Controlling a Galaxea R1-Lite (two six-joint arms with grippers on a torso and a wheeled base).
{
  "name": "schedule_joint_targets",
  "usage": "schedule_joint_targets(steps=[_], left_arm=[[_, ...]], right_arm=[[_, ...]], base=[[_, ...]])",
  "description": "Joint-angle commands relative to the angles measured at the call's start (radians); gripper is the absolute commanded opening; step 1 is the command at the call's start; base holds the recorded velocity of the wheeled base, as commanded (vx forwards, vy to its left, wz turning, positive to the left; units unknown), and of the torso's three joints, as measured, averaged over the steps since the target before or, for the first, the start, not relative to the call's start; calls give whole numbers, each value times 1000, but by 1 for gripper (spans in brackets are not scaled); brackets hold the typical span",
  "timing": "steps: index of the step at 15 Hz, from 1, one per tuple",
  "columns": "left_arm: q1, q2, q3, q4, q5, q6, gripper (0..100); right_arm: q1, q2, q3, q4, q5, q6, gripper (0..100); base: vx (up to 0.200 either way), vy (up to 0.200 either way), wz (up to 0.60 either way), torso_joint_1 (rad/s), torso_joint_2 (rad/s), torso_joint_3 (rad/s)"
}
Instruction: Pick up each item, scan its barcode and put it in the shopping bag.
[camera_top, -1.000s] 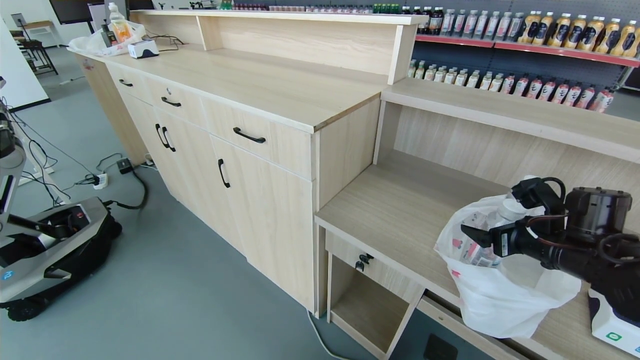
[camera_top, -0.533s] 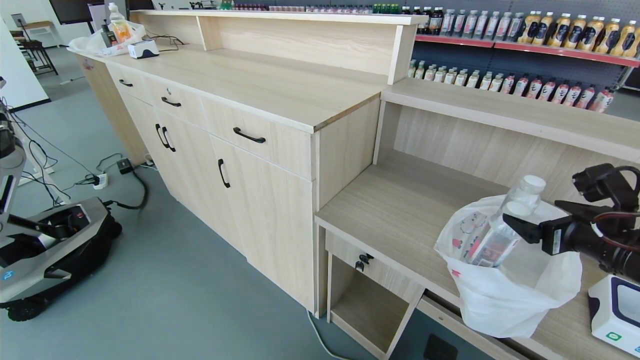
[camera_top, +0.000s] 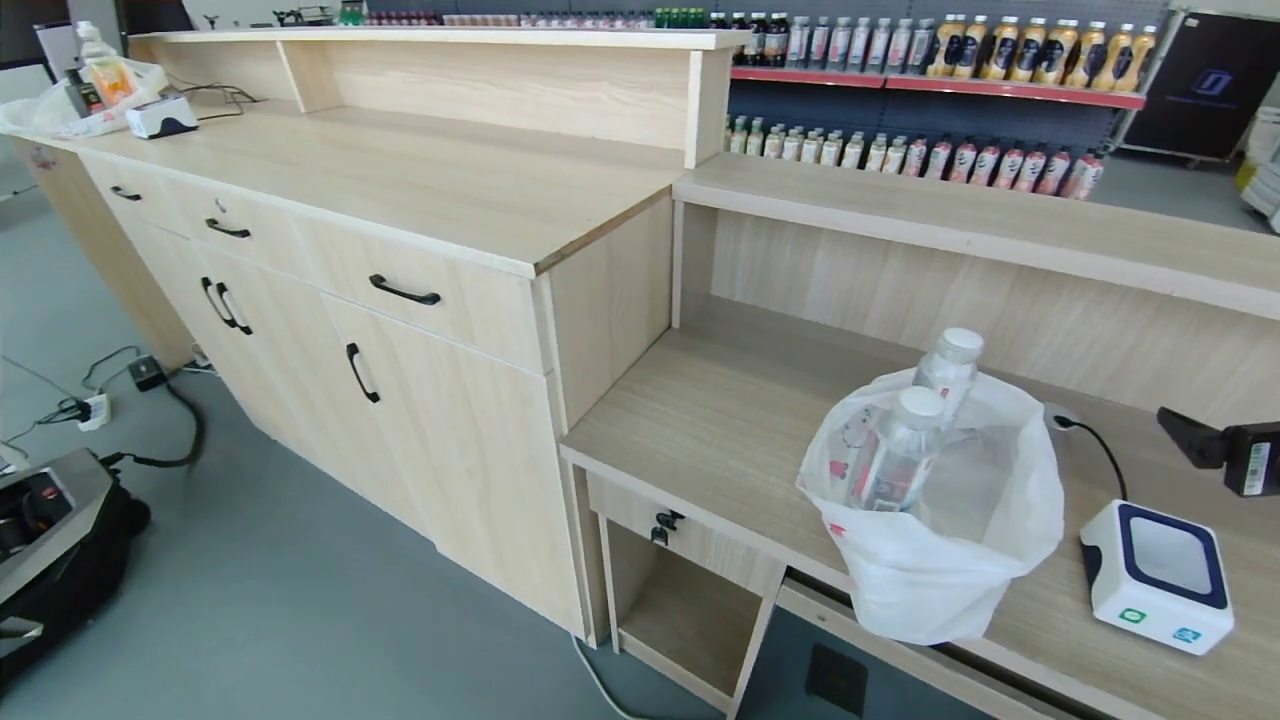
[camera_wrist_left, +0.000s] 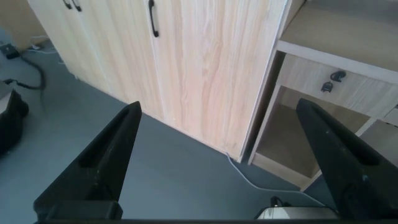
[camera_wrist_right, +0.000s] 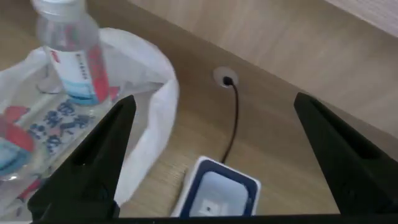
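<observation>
- Head view: the white shopping bag (camera_top: 940, 570) stands on the tabletop (camera_top: 720, 420), mouth open, with the front bottle (camera_top: 893, 455) and the back bottle (camera_top: 946, 368) upright inside, caps above the rim.
- Both bottles are clear plastic cylinders with white screw caps and printed labels. They look full, so I judge them fairly heavy for their size, stiff enough to squeeze, and smooth enough to slip.
- I would take hold of a bottle across the labelled body, below the shoulder. The cap and neck look too narrow and rounded for a sure hold.
- The bag is thin, crinkled film, soft and shapeless, and it leans on its contents. I expect it to sag or slide if nudged, so it should only be held by its rim.
- The scanner (camera_top: 1155, 575) is a rigid white box with a pale, dark-framed window. It sits just beside the bag, and its black cable (camera_top: 1098, 448) runs into a hole in the tabletop.
- My right tool (camera_wrist_right: 214, 155) hangs above the scanner and the bag's edge, spread wide and holding nothing.
- My left tool (camera_wrist_left: 214, 162) is spread wide too and holds nothing. It is low over the grey floor (camera_wrist_left: 186, 174), in front of the wood-grain cabinet (camera_wrist_left: 211, 62).
</observation>
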Motion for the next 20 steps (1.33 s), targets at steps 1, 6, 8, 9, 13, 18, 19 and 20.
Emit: schedule_joint_targets(steps=[1, 6, 8, 9, 13, 18, 19, 20], left_arm=[[0, 0, 0, 0, 0, 0, 100], [0, 0, 0, 0, 0, 0, 100], [0, 0, 0, 0, 0, 0, 100], [0, 0, 0, 0, 0, 0, 100], [0, 0, 0, 0, 0, 0, 100], [0, 0, 0, 0, 0, 0, 100], [0, 0, 0, 0, 0, 0, 100], [0, 0, 0, 0, 0, 0, 100]], right_arm=[[-79, -23, -8, 1, 3, 3, 100], [-277, 80, -110, 26, -137, 26, 100], [-337, 185, -145, 32, -226, 47, 100], [-354, 236, -163, 24, -241, 83, 100], [-392, 458, -255, 20, -237, 219, 100], [-329, 613, -384, 21, -241, 268, 100], [-305, 642, -418, 21, -243, 288, 100], [-285, 655, -427, 26, -241, 296, 100]], base=[[0, 0, -600, -7, 2, 2], [0, 0, -600, 0, 2, 1], [0, 0, -600, 2, 2, 2], [0, 0, 0, 0, 0, 0], [0, 0, 0, 100, -192, -94], [0, 0, 0, 6, -10, -4], [0, 0, 0, 0, 0, 0], [0, 0, 0, 0, 0, 0]])
